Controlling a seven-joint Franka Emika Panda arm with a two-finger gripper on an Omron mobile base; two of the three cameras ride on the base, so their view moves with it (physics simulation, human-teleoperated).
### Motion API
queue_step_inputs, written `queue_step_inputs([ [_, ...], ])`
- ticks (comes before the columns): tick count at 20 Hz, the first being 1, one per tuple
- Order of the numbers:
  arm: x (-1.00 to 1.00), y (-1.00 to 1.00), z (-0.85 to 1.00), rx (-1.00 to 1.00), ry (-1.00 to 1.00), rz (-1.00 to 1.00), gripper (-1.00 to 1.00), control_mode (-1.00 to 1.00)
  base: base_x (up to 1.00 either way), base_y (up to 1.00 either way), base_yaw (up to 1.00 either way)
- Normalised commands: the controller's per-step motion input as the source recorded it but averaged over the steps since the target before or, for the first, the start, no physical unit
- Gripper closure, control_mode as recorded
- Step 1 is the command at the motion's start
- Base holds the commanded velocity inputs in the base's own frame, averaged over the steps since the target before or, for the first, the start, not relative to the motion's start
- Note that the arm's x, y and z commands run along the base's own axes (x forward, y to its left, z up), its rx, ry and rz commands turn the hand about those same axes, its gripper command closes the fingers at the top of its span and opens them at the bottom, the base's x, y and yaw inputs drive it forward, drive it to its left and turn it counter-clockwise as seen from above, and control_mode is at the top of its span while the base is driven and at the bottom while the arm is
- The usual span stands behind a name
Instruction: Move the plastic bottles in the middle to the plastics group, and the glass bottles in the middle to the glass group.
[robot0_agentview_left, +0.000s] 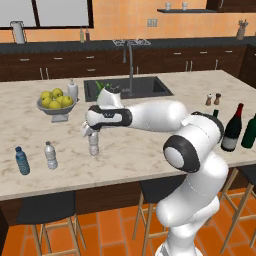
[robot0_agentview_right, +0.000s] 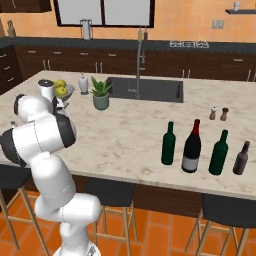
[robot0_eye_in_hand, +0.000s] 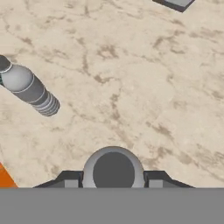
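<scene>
Gripping a small clear water bottle (robot0_agentview_left: 94, 143) by its top, the gripper (robot0_agentview_left: 93, 131) keeps it upright above the marble counter (robot0_agentview_left: 150, 145), back from the front edge, with bare stone on every side. From the left I see its twin (robot0_agentview_left: 50, 155) and the blue bottle (robot0_agentview_left: 22, 160) nearby. From the right I see the wine bottle (robot0_agentview_right: 192, 146) between two green bottles (robot0_agentview_right: 168, 143) (robot0_agentview_right: 218, 152).

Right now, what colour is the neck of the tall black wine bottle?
Red foil on the wine bottle neck, clearest in the right base view.
</scene>
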Motion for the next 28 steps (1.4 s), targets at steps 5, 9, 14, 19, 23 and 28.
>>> queue_step_inputs([
  [5,-0.37,0.63,0.0,0.0,-0.19,0.09,1.0,-1.0,0.0,0.0,0.0],
  [9,-0.12,0.39,-0.14,0.0,-0.13,0.08,1.0,-1.0,0.0,0.0,0.0],
  [14,0.1,0.03,-0.02,0.04,0.0,0.07,1.0,-1.0,0.0,0.0,0.0],
  [19,0.0,0.0,0.0,0.15,0.01,0.11,1.0,-1.0,0.0,0.0,0.0],
  [23,-0.02,0.16,0.0,0.04,0.0,0.1,1.0,-1.0,0.0,0.0,0.0],
  [28,-0.01,0.12,-0.02,-0.07,0.0,0.02,1.0,-1.0,0.0,0.0,0.0],
])
